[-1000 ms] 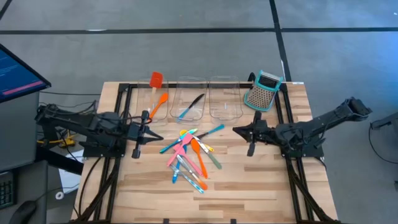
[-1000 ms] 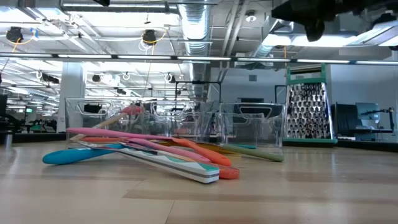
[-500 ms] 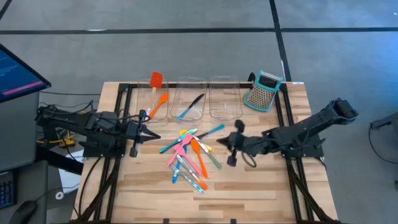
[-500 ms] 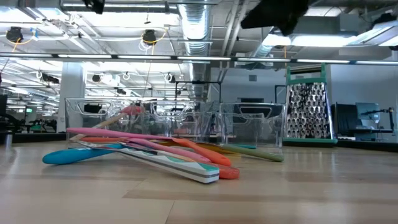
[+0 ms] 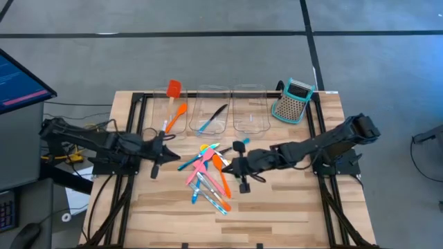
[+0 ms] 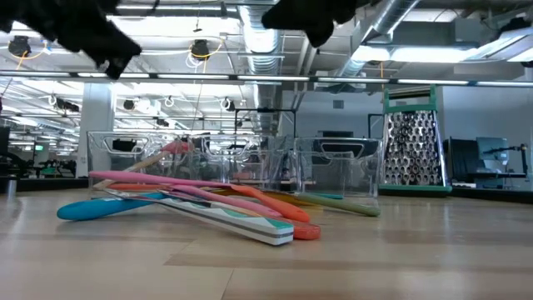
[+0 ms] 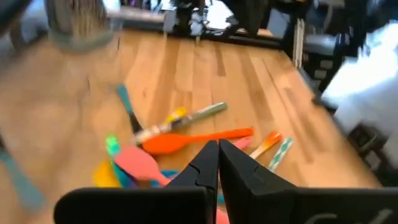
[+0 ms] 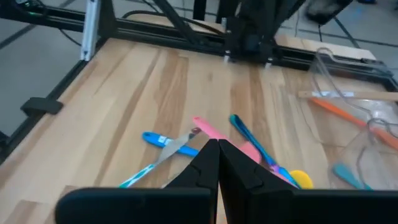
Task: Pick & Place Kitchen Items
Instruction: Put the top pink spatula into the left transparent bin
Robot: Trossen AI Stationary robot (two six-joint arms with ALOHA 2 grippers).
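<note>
The right gripper [image 5: 234, 168], fingers pressed shut and holding nothing, is stretched over the right edge of the heap of slim coloured plastic utensils [image 5: 210, 174] in the middle of the wooden table [image 5: 291, 207]. The left gripper [image 5: 172, 155], likewise shut and empty, is poised near the heap's left side. Before any descent, the fingers should be parted and one utensil at the edge singled out, such as the orange spatula [image 7: 193, 139], and it should be taken across its handle. The three clear plastic bins [image 5: 213, 109] stand just behind the heap.

An industrial lab hall: exposed ceiling ducts [image 6: 258, 33], strip lights, grey floor [image 5: 208, 55], monitor [image 5: 21, 79].
</note>
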